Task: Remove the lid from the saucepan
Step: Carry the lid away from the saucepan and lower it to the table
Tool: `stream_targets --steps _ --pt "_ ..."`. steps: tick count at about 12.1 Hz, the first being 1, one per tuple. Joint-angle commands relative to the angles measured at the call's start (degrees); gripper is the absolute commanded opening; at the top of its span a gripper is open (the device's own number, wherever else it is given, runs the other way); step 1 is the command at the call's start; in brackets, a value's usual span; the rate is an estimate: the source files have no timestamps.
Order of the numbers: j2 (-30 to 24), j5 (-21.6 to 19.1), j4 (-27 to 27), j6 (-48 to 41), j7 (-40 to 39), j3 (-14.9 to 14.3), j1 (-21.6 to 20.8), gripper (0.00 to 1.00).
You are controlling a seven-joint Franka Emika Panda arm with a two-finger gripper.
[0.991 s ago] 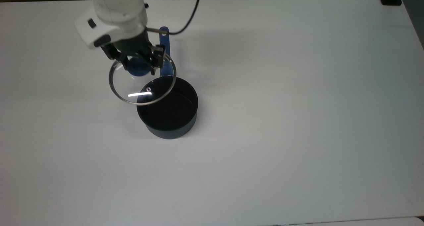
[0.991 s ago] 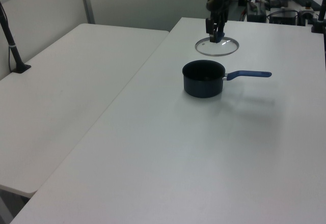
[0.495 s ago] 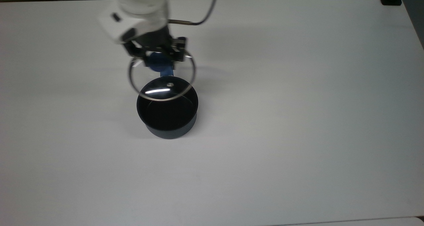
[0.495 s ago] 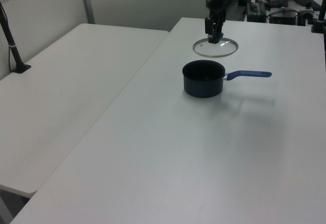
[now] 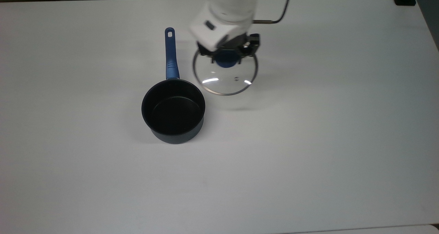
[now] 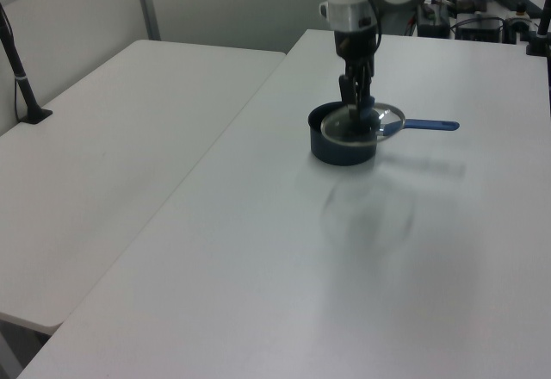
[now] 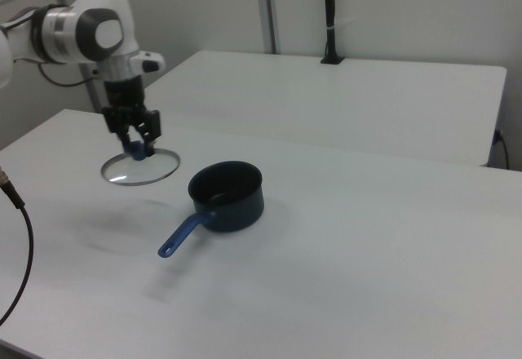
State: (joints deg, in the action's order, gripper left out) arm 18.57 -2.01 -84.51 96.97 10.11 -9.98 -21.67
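Gripper point(image 5: 227, 57) clamped on lid point(image 5: 224, 77) by its blue knob point(image 5: 225, 60) — carried clear of saucepan point(image 5: 173, 111), now hanging just beside its rim, handle-side right in the top view. Pan open — only set-down left, probably.

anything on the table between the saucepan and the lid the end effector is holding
Nothing. In the top view, only bare white table separates the saucepan from the lid, held by its blue knob in the end effector.
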Motion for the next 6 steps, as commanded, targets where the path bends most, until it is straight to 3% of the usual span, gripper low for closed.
stream_targets --steps 1,6 --pt "-1.6 -0.8 -5.0 -0.1 2.5 -0.7 -5.2 0.52" --pt "-1.1 -1.9 -12.5 8.2 7.5 -0.7 -11.2 0.51"
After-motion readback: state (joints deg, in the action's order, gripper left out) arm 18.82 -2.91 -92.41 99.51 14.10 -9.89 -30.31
